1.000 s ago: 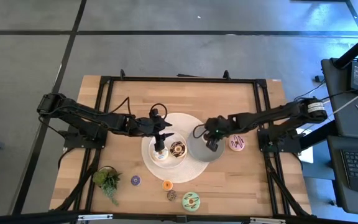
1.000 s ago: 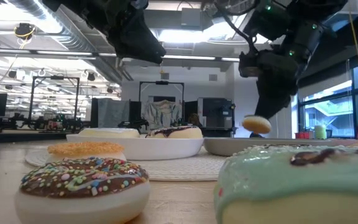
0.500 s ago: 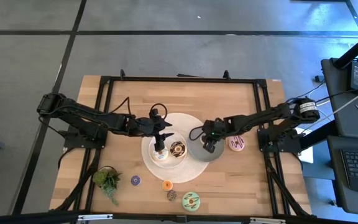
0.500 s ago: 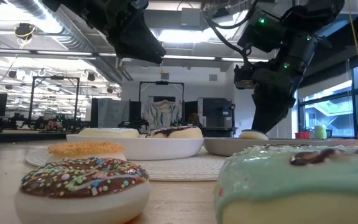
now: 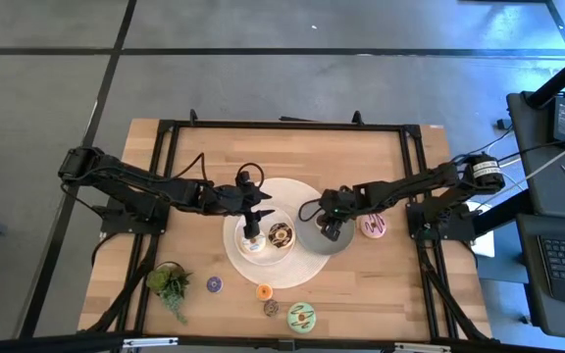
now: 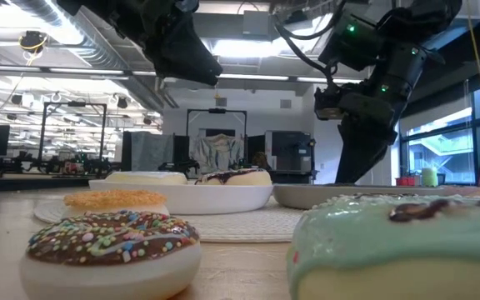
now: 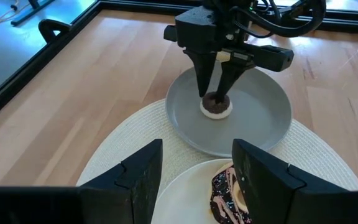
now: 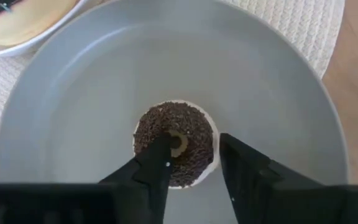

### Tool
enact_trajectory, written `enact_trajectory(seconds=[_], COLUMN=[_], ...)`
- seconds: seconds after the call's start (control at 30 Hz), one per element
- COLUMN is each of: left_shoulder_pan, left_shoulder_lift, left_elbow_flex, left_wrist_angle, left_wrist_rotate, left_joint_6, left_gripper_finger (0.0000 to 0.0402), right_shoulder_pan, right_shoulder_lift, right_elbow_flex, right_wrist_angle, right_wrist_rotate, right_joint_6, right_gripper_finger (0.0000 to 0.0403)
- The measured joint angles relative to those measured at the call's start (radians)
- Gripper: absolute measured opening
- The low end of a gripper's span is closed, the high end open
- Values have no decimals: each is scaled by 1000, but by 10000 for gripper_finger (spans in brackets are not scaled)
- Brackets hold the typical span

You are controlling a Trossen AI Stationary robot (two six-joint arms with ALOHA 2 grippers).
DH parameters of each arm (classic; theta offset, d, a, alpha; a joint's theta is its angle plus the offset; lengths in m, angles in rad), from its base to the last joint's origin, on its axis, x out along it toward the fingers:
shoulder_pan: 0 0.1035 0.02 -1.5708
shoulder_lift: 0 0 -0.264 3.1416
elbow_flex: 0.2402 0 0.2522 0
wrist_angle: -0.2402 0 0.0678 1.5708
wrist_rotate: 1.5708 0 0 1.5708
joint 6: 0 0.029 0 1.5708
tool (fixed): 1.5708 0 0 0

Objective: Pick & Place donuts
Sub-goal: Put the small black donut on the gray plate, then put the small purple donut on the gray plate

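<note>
A mini brown donut (image 8: pixel 188 146) lies flat in the grey dish (image 5: pixel 312 247). My right gripper (image 8: pixel 199 148) stands open just over it, pointing steeply down, one fingertip (image 8: pixel 163 149) above the donut's hole and the other (image 8: pixel 235 152) outside its rim. My left gripper (image 7: pixel 197 180) hovers open and empty above the white dish (image 5: pixel 263 261). That dish holds a chocolate donut (image 5: pixel 281 233) and a pale one (image 5: pixel 252 244). A pink donut (image 5: pixel 374 226) lies on the table to the right of the grey dish. My right gripper's fingers stand on either side of one part of the mini brown donut's ring (image 7: pixel 216 109), which rests flat on the grey dish's floor. Whether either fingertip still touches it, I cannot tell.
Both dishes sit on a round woven mat (image 5: pixel 287 191). Near the front edge lie a purple mini donut (image 5: pixel 214 284), an orange one (image 5: pixel 264 291), a sprinkled brown one (image 5: pixel 272 308) and a green donut (image 5: pixel 301 316). A small plant (image 5: pixel 170 284) stands at the front left.
My right gripper has come down toward the grey dish with the mini brown donut and let it go. The donut, which hung above the dish rim a second ago, now lies in the dish.
</note>
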Motion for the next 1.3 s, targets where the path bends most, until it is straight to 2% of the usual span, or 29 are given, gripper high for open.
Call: enact_trajectory(seconds=[0.4, 0.53, 0.63, 0.8, 0.87, 1.03, 1.3], left_shoulder_pan=[0, 0, -7, -44, -81, -219, -473], left_shoulder_lift=[0, 0, 0, 0, 0, 0, 0], left_elbow_flex=[0, 0, 0, 0, 0, 0, 0], left_wrist_angle=[-2, -2, -38, -189, -252, -389, -468], left_wrist_rotate=[-1, 10, 80, 297, 319, 242, 89], left_joint_6=[0, -6, -65, -150, -209, -452, -761], left_gripper_finger=[190, 191, 190, 190, 191, 190, 191], right_shoulder_pan=[-1, -1, 2, 5, 5, 5, 4], right_shoulder_lift=[-73, -120, -146, -151, -148, -147, -147], right_elbow_flex=[0, 1, 1, 1, 1, 1, 1], right_wrist_angle=[-32, -17, -5, 6, 7, 7, 8], right_wrist_rotate=[-1, 1, 32, 96, 96, 98, 134], right_joint_6=[27, -22, -76, -112, -129, -158, -196], right_gripper_finger=[156, 156, 156, 156, 156, 156, 156])
